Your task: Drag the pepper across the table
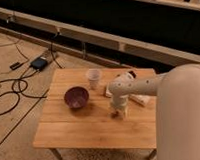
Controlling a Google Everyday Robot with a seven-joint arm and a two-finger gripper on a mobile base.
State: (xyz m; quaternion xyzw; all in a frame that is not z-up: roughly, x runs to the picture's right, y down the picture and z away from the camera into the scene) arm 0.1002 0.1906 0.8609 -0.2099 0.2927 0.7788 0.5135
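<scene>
The low table (71, 133) has a light bamboo slatted top. My white arm reaches in from the right. Its gripper (118, 110) points straight down and sits on or just above the tabletop, right of centre. The orange pepper does not show plainly. Only a small dark bit (114, 114) is visible at the gripper's tip, and the rest of that spot is hidden by the gripper.
A purple bowl (75, 97) sits left of the gripper. A clear plastic cup (94, 78) stands behind it. A white tube (140, 99) lies behind the arm, with a small dark object (131, 73) near the far edge. Cables and a dark box (38, 63) lie on the floor at left.
</scene>
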